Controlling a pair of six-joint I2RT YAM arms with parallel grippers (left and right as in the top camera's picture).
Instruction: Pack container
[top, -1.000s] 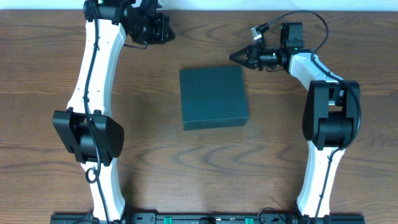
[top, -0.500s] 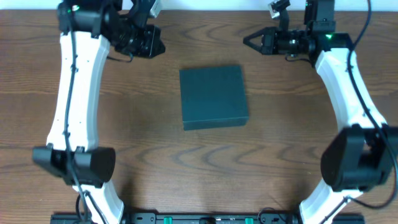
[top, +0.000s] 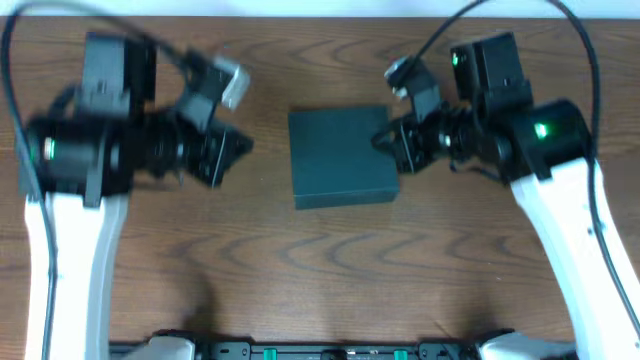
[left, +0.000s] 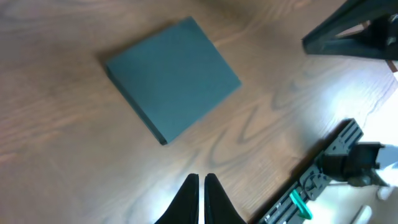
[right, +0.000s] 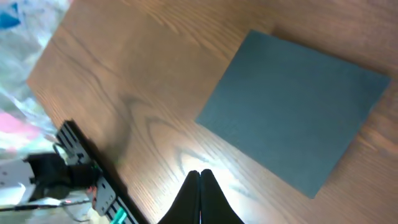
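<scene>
Overhead, matte dark teal squarish cardboard box (top: 342, 157) shut on brown wooden table (top: 300, 270), left gripper (top: 243, 146), right gripper (top: 381, 140) flanking it, claws pressed together.

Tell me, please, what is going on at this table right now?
The dark teal container lies closed in the middle of the wooden table, not yet opened for packing. The left arm's fingers and the right arm's fingers hover above the table, one on each side of the container. Both pairs are shut and hold nothing. No items to pack are in view.
</scene>
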